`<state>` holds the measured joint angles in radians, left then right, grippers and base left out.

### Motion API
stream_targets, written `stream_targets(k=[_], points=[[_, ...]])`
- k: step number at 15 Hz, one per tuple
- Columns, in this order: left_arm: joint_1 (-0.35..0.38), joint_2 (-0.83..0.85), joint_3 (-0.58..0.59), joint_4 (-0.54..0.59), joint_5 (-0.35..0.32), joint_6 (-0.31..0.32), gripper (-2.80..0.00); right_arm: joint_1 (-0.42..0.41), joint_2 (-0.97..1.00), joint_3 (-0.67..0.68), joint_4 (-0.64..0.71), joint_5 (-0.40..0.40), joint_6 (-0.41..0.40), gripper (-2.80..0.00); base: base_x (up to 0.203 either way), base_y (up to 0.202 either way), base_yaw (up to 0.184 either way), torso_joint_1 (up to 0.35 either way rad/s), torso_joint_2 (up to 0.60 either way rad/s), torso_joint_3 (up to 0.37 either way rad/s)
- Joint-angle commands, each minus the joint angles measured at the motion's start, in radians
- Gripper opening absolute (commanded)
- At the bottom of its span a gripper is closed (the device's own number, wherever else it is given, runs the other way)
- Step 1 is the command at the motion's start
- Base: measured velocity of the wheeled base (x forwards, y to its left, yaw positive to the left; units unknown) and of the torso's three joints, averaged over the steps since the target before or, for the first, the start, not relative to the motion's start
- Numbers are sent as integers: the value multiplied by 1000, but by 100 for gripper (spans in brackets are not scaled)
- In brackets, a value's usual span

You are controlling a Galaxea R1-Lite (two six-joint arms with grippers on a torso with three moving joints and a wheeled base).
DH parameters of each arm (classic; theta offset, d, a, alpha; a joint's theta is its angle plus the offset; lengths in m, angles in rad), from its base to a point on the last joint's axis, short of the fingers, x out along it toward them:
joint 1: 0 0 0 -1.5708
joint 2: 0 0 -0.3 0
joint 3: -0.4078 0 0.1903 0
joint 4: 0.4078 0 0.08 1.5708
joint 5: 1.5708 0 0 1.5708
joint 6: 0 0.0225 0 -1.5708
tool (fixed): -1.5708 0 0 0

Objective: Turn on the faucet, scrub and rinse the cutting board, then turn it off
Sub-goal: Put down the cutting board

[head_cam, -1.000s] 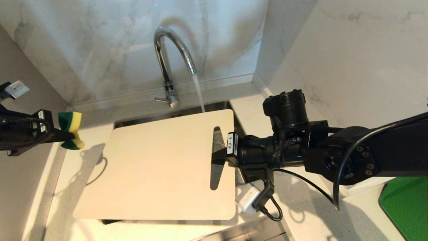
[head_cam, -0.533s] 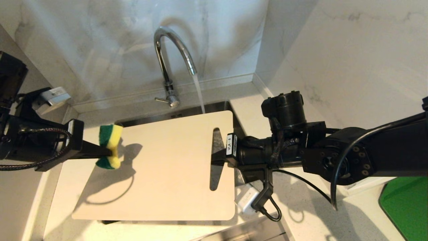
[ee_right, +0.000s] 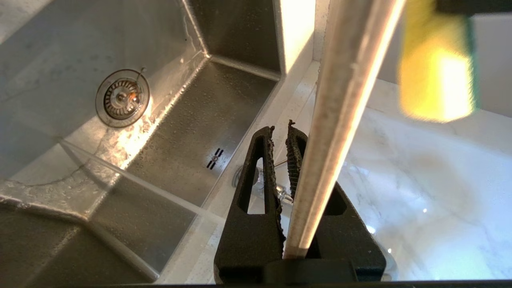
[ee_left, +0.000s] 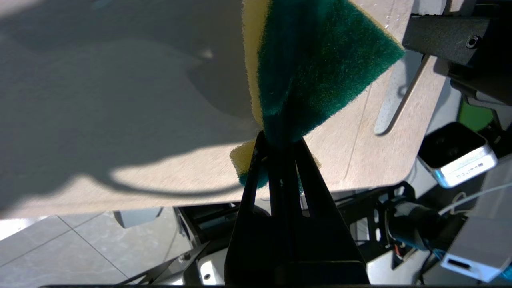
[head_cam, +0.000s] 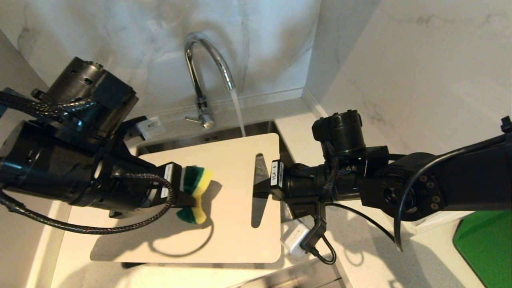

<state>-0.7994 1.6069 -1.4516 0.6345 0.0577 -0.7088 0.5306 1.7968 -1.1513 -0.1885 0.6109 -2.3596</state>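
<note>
Currently, the scrubbing step is judged to be in hand. Water is seen running from the faucet (head_cam: 208, 68) into the sink (ee_right: 224, 96), so the first step can be taken as done.

The cutting board (head_cam: 224, 224) is held roughly level over the sink. It is gripped by the right gripper (head_cam: 260, 188) at the short edge beside the slot handle; in the right wrist view the jaws are seen closed on the thin edge of the board, with one finger on each face.

The left gripper (head_cam: 182, 196) is positioned over the middle of the board. Its jaws are clamped fully on a green and yellow sponge (head_cam: 196, 188), which is pinched at the middle so that both ends flare out. Whether the sponge touches the board surface cannot be told; a shadow is cast just beneath it.

For the next move, the sponge is to be lowered until it bears on the board, then drawn back and forth across the surface. The board must be kept firmly gripped, since downward pressure far from the held edge may tilt it. Rinsing under the stream and closing the small side lever (head_cam: 196, 119) are not yet done.
</note>
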Motion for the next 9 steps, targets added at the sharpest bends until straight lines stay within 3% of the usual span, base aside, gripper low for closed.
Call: stream_targets(k=[1,5,9], points=[[-35,92,-50,2,16,-29,-280,0,1,3,-2,4,-14,-280,0,0,0,0,0,0],[-26,123,-52,1,13,-35,-280,-17,-19,25,-2,4,-15,-280,0,0,0,0,0,0],[-24,108,39,0,21,-34,-280,-29,-29,25,-2,6,-11,-280,0,0,0,0,0,0]])
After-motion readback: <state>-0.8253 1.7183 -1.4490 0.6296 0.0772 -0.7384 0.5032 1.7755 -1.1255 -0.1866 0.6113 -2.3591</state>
